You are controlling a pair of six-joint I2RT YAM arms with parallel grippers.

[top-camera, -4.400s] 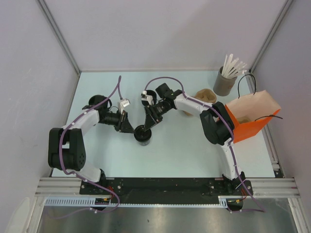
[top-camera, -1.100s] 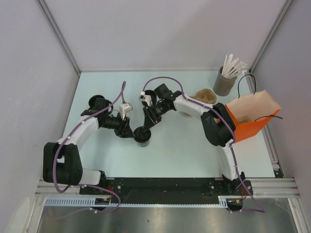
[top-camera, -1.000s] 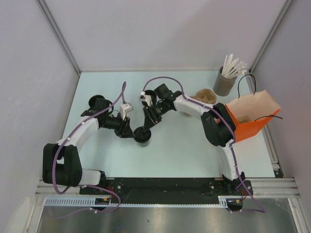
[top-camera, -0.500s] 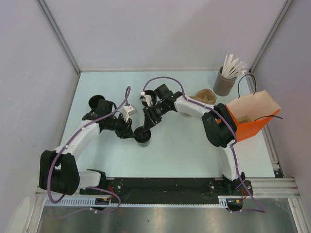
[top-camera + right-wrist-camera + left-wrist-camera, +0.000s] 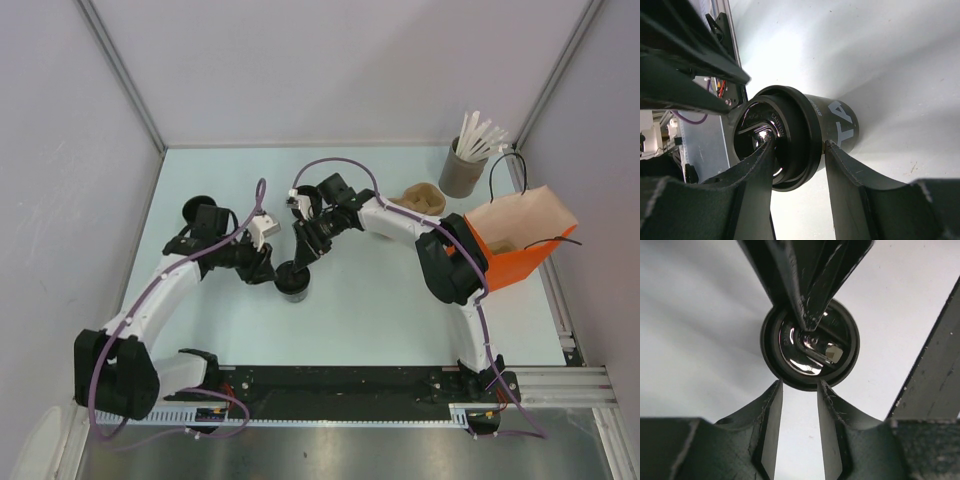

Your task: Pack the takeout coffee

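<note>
The takeout coffee point(image 5: 293, 281), a small black cup with a round black lid, stands upright mid-table. My right gripper point(image 5: 304, 260) reaches it from the back and is shut on its rim. In the right wrist view one finger point(image 5: 762, 150) presses on the lid top and the other point(image 5: 832, 150) on the cup wall point(image 5: 840, 127) under the rim. My left gripper point(image 5: 271, 274) is at the cup's left side. In the left wrist view its jaws point(image 5: 799, 385) stand apart, tips at the lid's edge point(image 5: 845, 360), with only table between them.
An open orange bag point(image 5: 515, 250) stands at the right edge. A grey tub of white sticks point(image 5: 462, 172) is in the back right corner, with brown cups point(image 5: 425, 197) beside it. A black lidless cup point(image 5: 200, 211) sits behind the left arm.
The left arm's elbow has swung toward the near left while its gripper stayed at the cup's left side. The right arm and the cup have not moved.
</note>
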